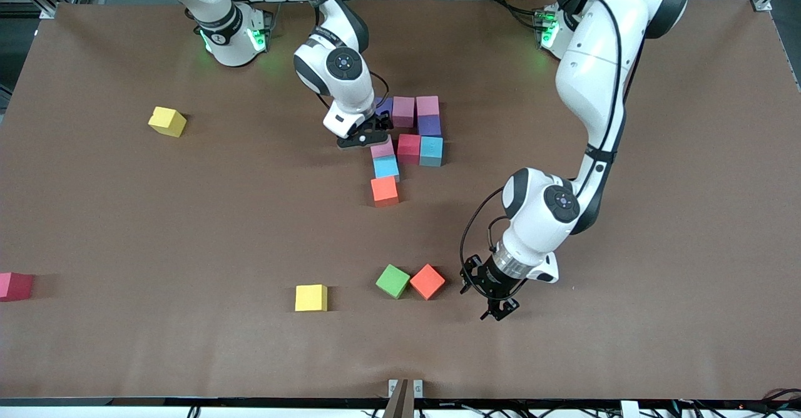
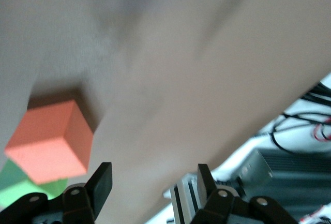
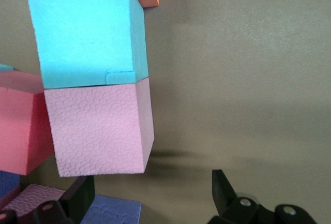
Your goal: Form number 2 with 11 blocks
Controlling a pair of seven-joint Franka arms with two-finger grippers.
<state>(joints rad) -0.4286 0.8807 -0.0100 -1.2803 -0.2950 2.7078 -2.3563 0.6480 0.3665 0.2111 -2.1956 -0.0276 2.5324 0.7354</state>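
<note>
I see the right gripper (image 1: 368,135) spread wide and empty, touching the pink cube (image 1: 382,149) of the partly built number 2 (image 1: 410,136) at mid-table. The left gripper (image 1: 494,305) stands part open, empty, just beside a loose orange cube (image 1: 427,281) that touches the green cube (image 1: 392,281). I read no writing anywhere.

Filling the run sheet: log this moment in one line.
left tool: open, empty, beside orange block | right tool: open, at pink block | digit: unfinished
</note>
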